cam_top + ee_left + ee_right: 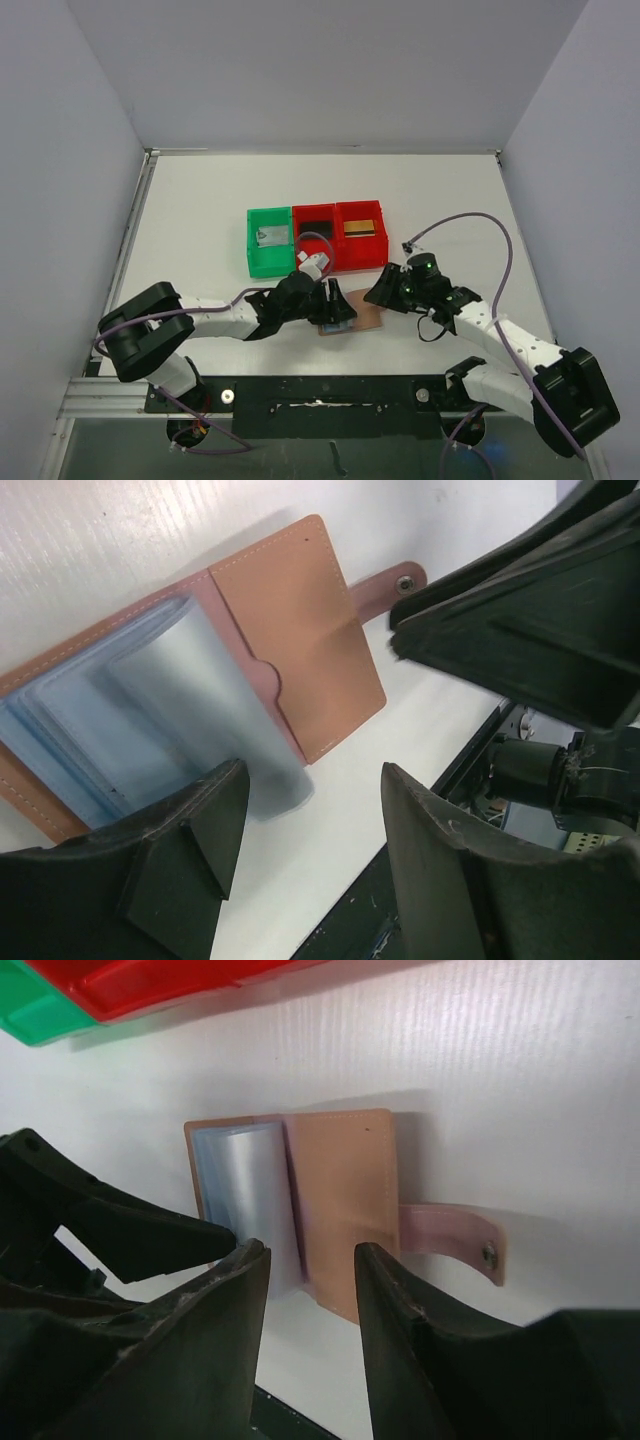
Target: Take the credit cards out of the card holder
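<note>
You have the card holder (290,630) lying open at lower centre. The left gripper (312,785), wide and empty, is nearer. The right gripper (312,1260) is narrowly parted and empty.

overhead; both wrists near card holder (290,630)

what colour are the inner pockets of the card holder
Pale blue-grey inner pockets, set in the brown card holder; clearest in the left wrist view.

Legible text: none | card holder (340,1190): plain leather face, no stamp or lettering I could read | silver-grey card (272,237) in green bin (252,255): too small to read | gold-tan card (360,226) in red bin (384,245): too small to read
</note>
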Available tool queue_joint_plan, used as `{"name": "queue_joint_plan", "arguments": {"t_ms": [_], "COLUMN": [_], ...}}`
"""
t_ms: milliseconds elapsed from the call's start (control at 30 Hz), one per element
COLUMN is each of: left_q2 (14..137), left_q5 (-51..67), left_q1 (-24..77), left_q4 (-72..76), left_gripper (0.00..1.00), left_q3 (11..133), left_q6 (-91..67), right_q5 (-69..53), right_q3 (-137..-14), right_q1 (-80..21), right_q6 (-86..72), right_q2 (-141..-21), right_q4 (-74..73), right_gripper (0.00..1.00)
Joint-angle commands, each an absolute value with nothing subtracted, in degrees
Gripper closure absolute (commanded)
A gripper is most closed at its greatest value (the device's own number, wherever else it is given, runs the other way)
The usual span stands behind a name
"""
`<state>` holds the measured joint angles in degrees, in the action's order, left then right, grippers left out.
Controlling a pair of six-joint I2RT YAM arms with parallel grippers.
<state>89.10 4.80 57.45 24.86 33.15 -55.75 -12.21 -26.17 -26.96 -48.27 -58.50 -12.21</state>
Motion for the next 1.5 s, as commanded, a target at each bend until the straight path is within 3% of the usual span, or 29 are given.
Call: {"name": "queue_joint_plan", "arguments": {"t_ms": [0, 233, 600, 833, 1267, 1367, 1467], "left_q2": [85.05, 77.56, 60.5, 54.64, 47.97, 47.77, 47.51], "left_q5": [2.86, -3.07, -29.33, -33.85, -34.72, -35.36, -35.81], "left_q1": [57.77, 57.74, 57.92, 57.79, 57.74, 57.74, 57.74], "left_q4": [28.09, 23.35, -11.85, -23.55, -21.43, -22.63, -23.19], "left_gripper": [0.46, 0.43, 0.27, 0.25, 0.24, 0.24, 0.24], "left_q3": [32.85, 28.93, 31.03, 31.27, 27.61, 27.73, 27.83], "left_q6": [-55.13, -55.04, -62.86, -63.79, -62.26, -62.45, -62.24], "right_q5": [-13.61, -11.68, -5.88, 0.64, 11.34, 11.63, 11.52], "right_q3": [-30.02, -33.01, -37.31, -42.92, -51.04, -50.83, -50.43], "right_q1": [-30.82, -34.11, -38.7, -43.42, -51.64, -52.02, -52.08], "right_q6": [-47.48, -46.52, -44.8, -43.15, -42.91, -43.48, -43.84], "right_q2": [-62.28, -71.15, -76.72, -81.6, -90.7, -91.22, -91.35], "right_q4": [-4.62, -2.94, -5.02, -9.92, -18.1, -18.37, -18.36], "right_gripper": [0.58, 0.52, 0.23, 0.22, 0.22, 0.25, 0.33]}}
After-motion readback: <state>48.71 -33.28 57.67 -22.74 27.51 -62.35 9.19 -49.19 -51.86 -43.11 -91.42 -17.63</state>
